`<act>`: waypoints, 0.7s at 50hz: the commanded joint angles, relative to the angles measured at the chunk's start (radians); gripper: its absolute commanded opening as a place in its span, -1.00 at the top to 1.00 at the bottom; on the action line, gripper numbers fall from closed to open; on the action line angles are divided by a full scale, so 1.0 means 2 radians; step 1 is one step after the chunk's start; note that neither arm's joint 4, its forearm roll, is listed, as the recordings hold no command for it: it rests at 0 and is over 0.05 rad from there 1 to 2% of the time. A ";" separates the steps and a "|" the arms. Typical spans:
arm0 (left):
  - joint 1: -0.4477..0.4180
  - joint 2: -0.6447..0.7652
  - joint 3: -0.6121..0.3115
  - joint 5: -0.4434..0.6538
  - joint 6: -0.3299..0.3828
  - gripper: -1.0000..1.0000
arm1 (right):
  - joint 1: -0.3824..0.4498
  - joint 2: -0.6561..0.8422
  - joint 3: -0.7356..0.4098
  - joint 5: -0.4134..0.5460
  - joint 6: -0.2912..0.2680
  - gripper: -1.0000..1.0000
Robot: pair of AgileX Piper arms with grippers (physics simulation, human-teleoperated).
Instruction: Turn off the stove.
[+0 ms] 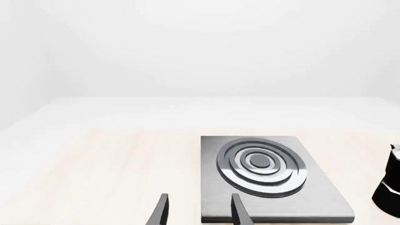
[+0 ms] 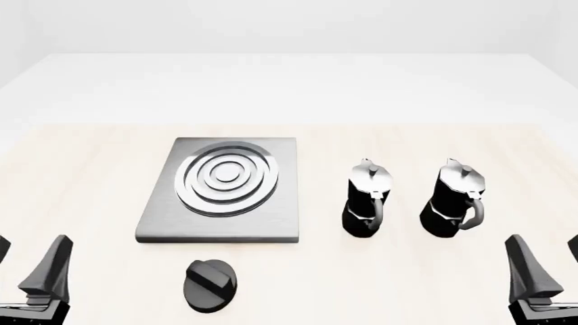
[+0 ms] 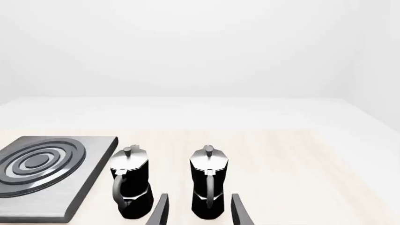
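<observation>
The stove point(image 2: 281, 203) is a flat grey slab with silver burner rings, lying left of centre on the table. Its separate black knob point(image 2: 210, 284) with a raised bar sits on the table just in front of the slab. My left gripper point(image 2: 27, 263) hovers open at the near left, well to the left of the knob and touching nothing. In the left wrist view its fingers point(image 1: 161, 210) frame the stove's point(image 1: 312, 192) near corner; the knob is out of that view. My right gripper point(image 2: 549, 263) is open and empty at the near right.
Two black-and-silver moka pots point(image 2: 366, 200) point(image 2: 453, 200) stand upright to the right of the stove. The right wrist view shows them point(image 3: 131, 185) point(image 3: 209, 180) just ahead of the right gripper point(image 3: 200, 211), with the stove point(image 3: 93, 173) to one side. One pot point(image 1: 390, 187) shows at the left wrist view's edge.
</observation>
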 commanded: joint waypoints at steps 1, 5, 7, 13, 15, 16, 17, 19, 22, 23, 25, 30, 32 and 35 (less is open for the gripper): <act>0.000 0.006 -0.001 -0.001 0.001 -1.00 | 0.000 0.001 0.000 0.000 0.001 -1.00; 0.003 0.006 -0.001 0.000 -0.001 -1.00 | 0.000 -0.001 0.000 0.001 0.002 -1.00; 0.003 0.005 -0.001 0.001 -0.001 -1.00 | 0.001 -0.001 0.000 0.001 0.002 -1.00; 0.003 0.007 -0.002 -0.002 -0.003 -1.00 | 0.000 -0.001 0.000 0.000 0.000 -1.00; 0.003 0.013 -0.002 -0.006 -0.002 -1.00 | 0.000 -0.001 0.000 0.000 -0.001 -1.00; -0.018 0.060 -0.001 -0.034 0.003 -1.00 | 0.000 -0.001 0.000 0.000 -0.001 -1.00; -0.018 0.064 -0.001 -0.039 0.003 -1.00 | 0.000 -0.001 0.000 0.000 -0.001 -1.00; -0.025 0.105 -0.002 -0.063 0.017 -1.00 | 0.001 -0.001 0.000 0.000 -0.001 -1.00; -0.030 0.116 -0.021 -0.055 0.003 -1.00 | 0.002 -0.001 0.000 0.001 -0.001 -1.00; -0.030 0.117 -0.032 -0.047 0.002 -1.00 | 0.002 -0.001 0.000 0.000 -0.002 -1.00; -0.036 0.133 -0.048 -0.043 -0.003 -1.00 | 0.003 -0.001 0.000 0.001 -0.002 -1.00; -0.065 0.184 -0.083 -0.035 0.017 -1.00 | 0.005 -0.001 0.000 0.001 -0.002 -1.00; -0.086 0.195 -0.103 -0.014 0.016 -1.00 | 0.006 -0.001 0.000 0.001 -0.003 -1.00; -0.096 0.210 -0.113 -0.005 0.021 -1.00 | 0.008 -0.001 0.000 0.001 -0.002 -1.00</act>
